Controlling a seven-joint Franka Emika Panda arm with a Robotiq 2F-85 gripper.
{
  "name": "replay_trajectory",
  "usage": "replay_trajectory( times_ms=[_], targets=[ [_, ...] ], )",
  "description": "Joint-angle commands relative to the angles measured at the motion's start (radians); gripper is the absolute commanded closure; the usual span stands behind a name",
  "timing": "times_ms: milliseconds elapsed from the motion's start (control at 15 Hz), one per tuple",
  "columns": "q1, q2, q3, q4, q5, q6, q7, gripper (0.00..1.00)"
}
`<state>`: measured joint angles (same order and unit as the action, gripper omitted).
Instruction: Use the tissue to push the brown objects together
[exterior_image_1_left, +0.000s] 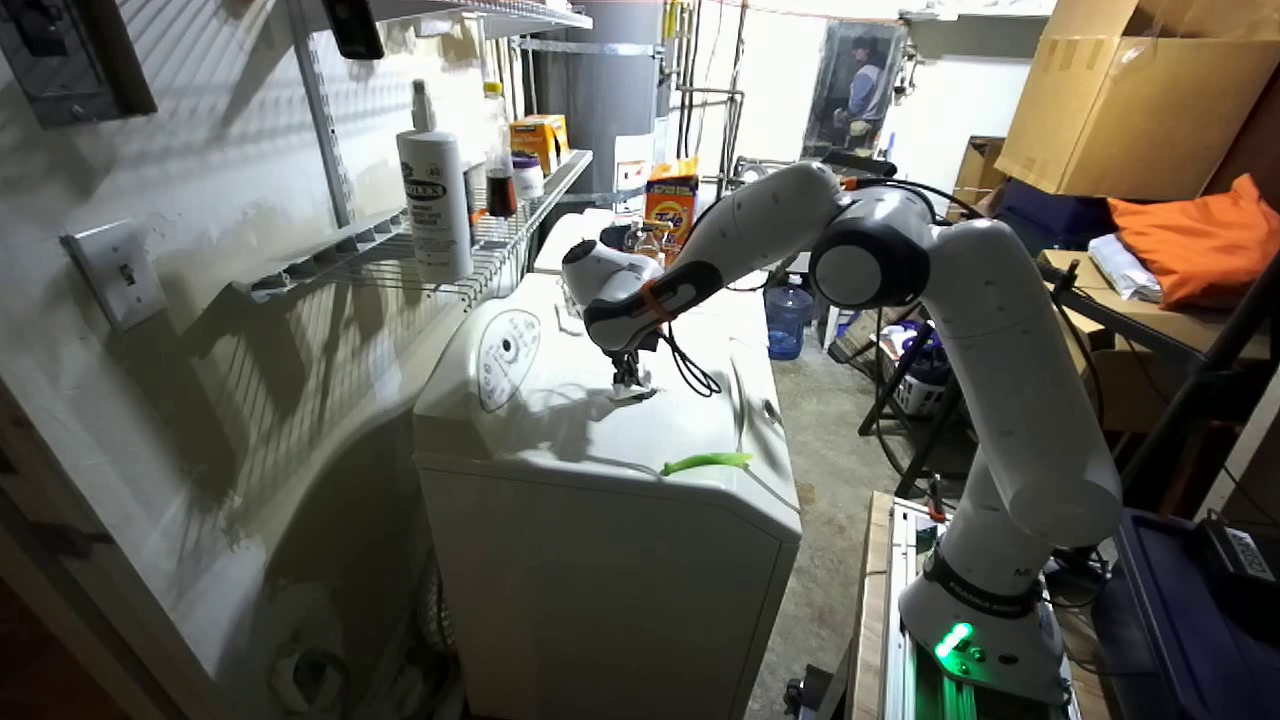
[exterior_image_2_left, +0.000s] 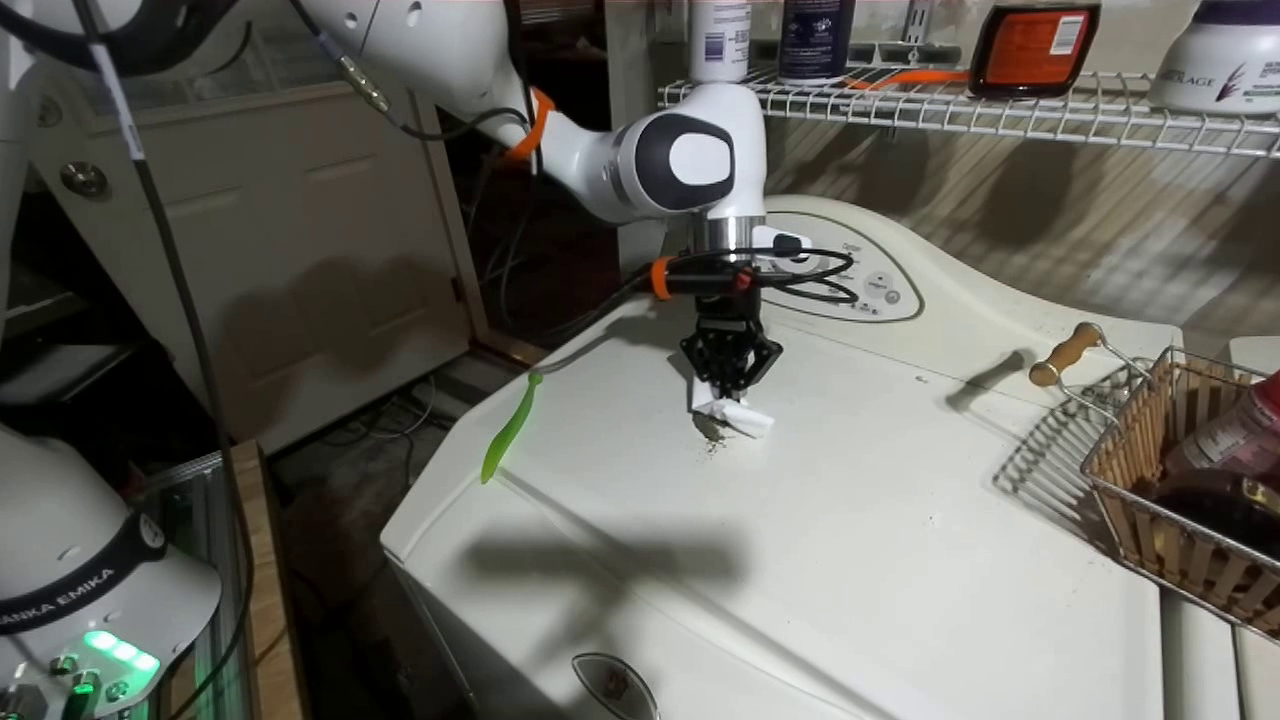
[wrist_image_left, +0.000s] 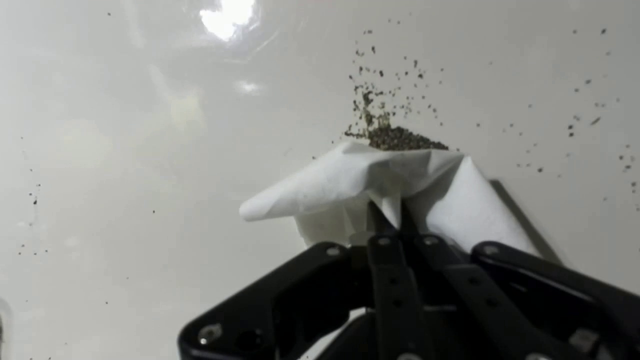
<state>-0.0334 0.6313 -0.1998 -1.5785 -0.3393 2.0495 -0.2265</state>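
One gripper (exterior_image_2_left: 733, 393), tips pinching the crumpled tissue (wrist_image_left: 330, 182), down at the white appliance top (exterior_image_2_left: 860, 540). Brown grains (wrist_image_left: 402, 139) heaped at the tissue's upper edge in wrist view; can't tell how much sits under it. Judged partway: main heap looks gathered, not finished. Left to do: loose specks (wrist_image_left: 367, 97) fanned just beyond the heap, sparse scatter (wrist_image_left: 571, 134) well apart at right, few strays (wrist_image_left: 35, 202) at left.
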Motion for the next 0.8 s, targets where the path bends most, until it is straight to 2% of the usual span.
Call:
replay_trajectory(
  times_ms=[0, 267, 733],
  targets=[
    [-0.034, 0.041, 0.038, -0.029, -0.018, -0.091, -0.033, 0.99],
    [-0.046, 0.038, 0.055, 0.003, 0.005, -0.152, -0.036, 0.99],
    [-0.097, -0.015, 0.095, -0.007, 0.072, -0.059, 0.004, 0.99]
  ],
)
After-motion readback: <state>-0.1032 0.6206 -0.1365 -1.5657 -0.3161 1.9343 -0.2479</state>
